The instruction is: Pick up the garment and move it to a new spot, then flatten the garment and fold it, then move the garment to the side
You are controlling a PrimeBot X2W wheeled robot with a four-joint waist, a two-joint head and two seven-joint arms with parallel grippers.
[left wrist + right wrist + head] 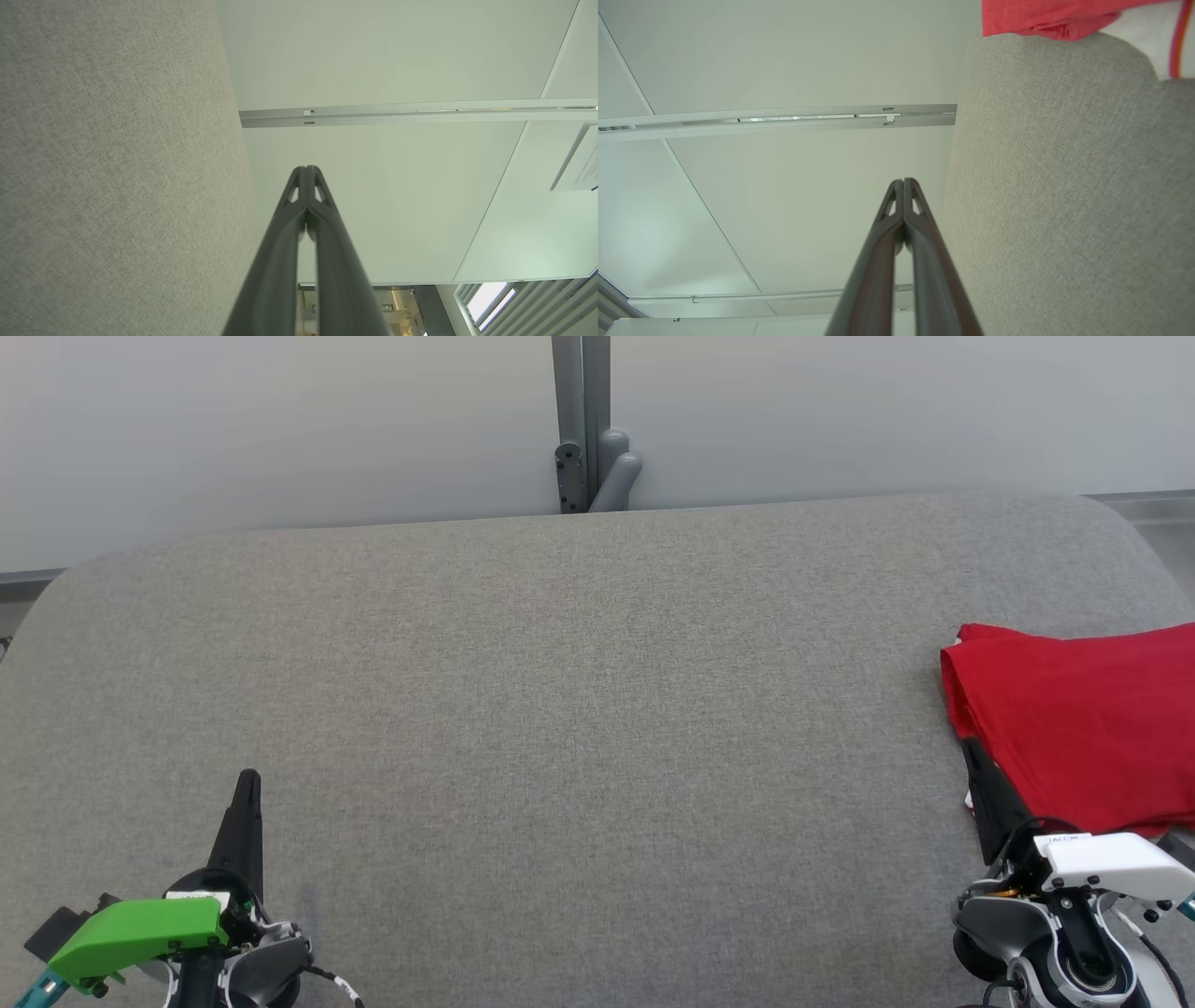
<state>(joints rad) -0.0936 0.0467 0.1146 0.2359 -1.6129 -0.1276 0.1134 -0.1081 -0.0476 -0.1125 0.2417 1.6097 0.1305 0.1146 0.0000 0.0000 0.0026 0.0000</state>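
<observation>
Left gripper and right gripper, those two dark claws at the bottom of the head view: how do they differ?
The left gripper carries a green cover; the right gripper carries a white cover. The left gripper sits over bare grey fabric surface, far from the red garment; the right gripper lies right beside that garment's near edge. What they share: both are shut, long and dark, pointing away from the robot, and hold nothing.

Red garment (1083, 728), folded flat, lying at the grey surface's right edge
</observation>
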